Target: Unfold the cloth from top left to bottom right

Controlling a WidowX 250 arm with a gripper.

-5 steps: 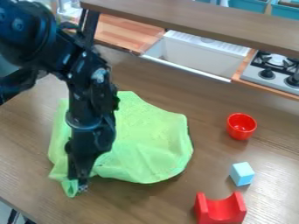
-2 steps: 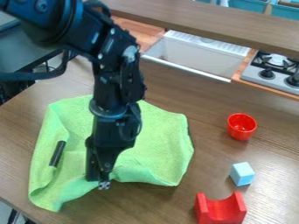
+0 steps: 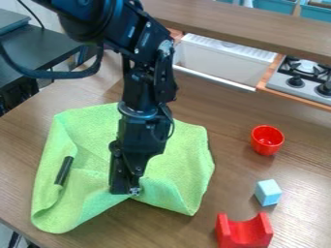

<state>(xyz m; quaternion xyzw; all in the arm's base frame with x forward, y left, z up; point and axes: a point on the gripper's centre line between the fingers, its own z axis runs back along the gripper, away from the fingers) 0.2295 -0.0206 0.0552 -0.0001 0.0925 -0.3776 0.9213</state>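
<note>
Cloth (image 3: 171, 169), light green, creased, lies on the wood-grain tabletop (image 3: 223, 114); black gripper (image 3: 125, 190) positioned at its near edge. Jaws are nearly closed.

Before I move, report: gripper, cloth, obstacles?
Gripper at near edge of green cloth. Cloth spread, left side rumpled. Black stick lying on left part, possible obstacle.
</note>
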